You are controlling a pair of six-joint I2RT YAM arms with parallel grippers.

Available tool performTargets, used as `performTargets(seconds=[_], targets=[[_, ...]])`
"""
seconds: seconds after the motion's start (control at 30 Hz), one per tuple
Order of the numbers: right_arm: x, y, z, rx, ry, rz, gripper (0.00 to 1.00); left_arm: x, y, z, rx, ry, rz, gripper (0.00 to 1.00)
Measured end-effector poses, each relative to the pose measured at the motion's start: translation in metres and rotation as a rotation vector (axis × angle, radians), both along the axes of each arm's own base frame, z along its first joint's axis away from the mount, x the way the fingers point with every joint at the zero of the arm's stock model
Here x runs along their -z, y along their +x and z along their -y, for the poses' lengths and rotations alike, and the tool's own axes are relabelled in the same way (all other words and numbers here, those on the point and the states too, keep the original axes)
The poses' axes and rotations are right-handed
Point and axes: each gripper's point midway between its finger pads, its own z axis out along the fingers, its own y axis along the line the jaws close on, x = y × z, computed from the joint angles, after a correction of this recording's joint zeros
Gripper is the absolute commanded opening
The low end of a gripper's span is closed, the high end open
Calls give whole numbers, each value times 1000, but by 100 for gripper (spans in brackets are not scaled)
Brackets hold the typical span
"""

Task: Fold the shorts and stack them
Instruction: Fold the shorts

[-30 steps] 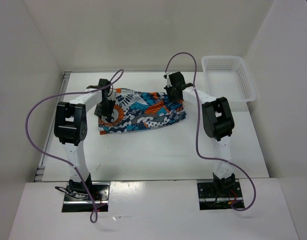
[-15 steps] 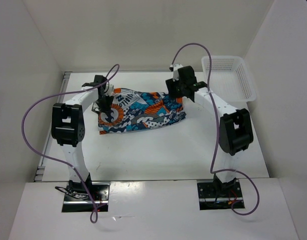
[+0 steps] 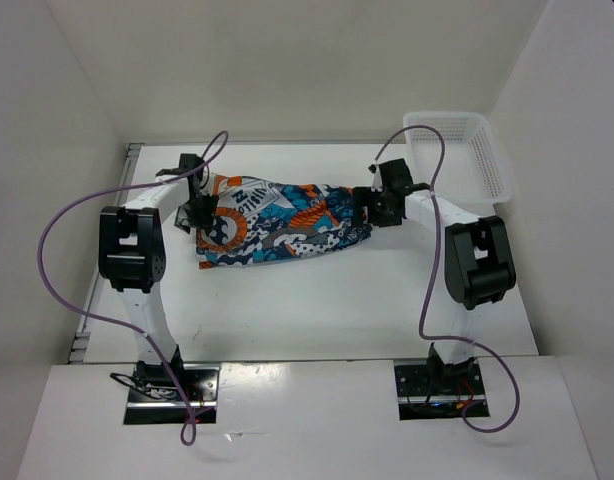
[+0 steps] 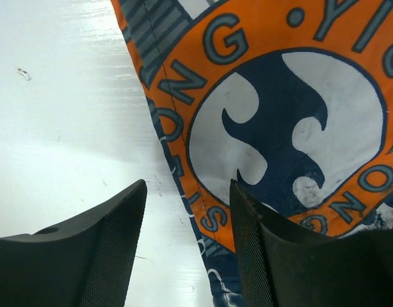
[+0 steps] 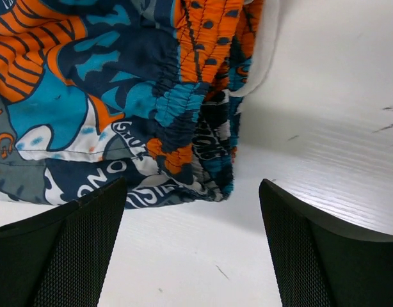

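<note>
Patchwork fabric first: shorts point(image 3: 282, 222) lie flat-ish on middle of table point(image 3: 317, 300), basket point(image 3: 457, 150) off at far right corner. From top view we can't read jaws. Wrist cams sort that: left gripper point(image 4: 187, 249) spread apart, straddling shorts' edge by orange ring logo point(image 4: 286, 128). Right gripper point(image 5: 193, 243) wide apart too, nothing pinched, hovering by gathered elastic waistband point(image 5: 203, 77). Teal, orange, white, dark blue print, slightly rumpled.

White mesh basket point(image 3: 457, 155) at table's point(image 3: 317, 310) far right corner, partly over edge; white walls around.
</note>
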Motion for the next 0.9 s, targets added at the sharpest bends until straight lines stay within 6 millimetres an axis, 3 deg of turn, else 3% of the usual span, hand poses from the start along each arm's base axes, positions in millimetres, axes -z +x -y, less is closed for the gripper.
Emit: performTargets(seconds=[0.13, 0.27, 0.43, 0.57, 0.6, 0.7, 0.9], targets=[[13, -4, -12, 8, 76, -53, 88, 5, -5, -1, -1, 2, -15, 63], [31, -9, -21, 16, 127, -114, 80, 9, -10, 0, 0, 3, -32, 63], [31, -6, -26, 50, 165, -116, 73, 11, -13, -1, -1, 6, -39, 63], [35, -7, -24, 85, 165, -122, 41, 12, -13, -2, -3, 9, -39, 63], [37, -7, -23, 93, 163, -127, 24, 12, -13, -2, -3, 9, -39, 63], [42, -7, -22, 112, 159, -138, 3, 12, -13, -2, -4, 11, -39, 63], [41, -5, -20, 122, 147, -129, 0, 12, -14, -4, -8, 10, -40, 63]])
